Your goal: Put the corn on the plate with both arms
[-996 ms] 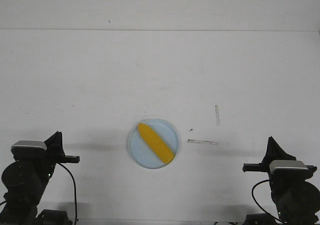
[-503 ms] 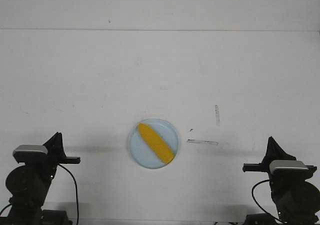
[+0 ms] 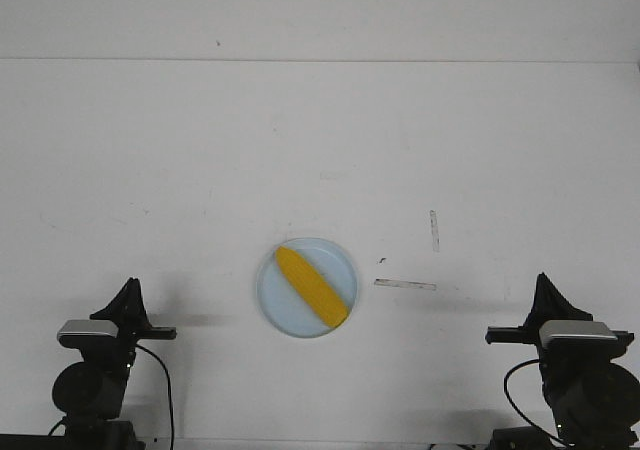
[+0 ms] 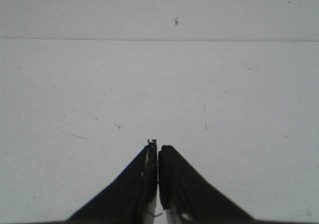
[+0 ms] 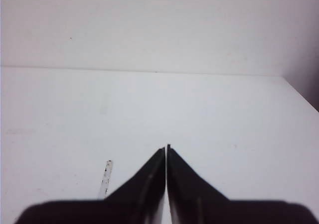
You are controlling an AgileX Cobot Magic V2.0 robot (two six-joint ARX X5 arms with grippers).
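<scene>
The yellow corn (image 3: pixel 312 286) lies diagonally on the pale blue plate (image 3: pixel 272 300) in the near middle of the white table. My left gripper (image 3: pixel 131 286) is at the near left, well left of the plate, shut and empty; the left wrist view shows its tips (image 4: pixel 158 145) together over bare table. My right gripper (image 3: pixel 545 281) is at the near right, well right of the plate, shut and empty; the right wrist view shows its tips (image 5: pixel 166 147) together. Neither wrist view shows corn or plate.
Two strips of clear tape lie on the table right of the plate, one flat (image 3: pixel 405 284) and one running away from me (image 3: pixel 434 230); the latter also shows in the right wrist view (image 5: pixel 106 176). The table's far edge meets a white wall.
My left arm has drawn back and lower toward the near edge, its wrist swinging right. The right arm, corn and plate have not moved.
</scene>
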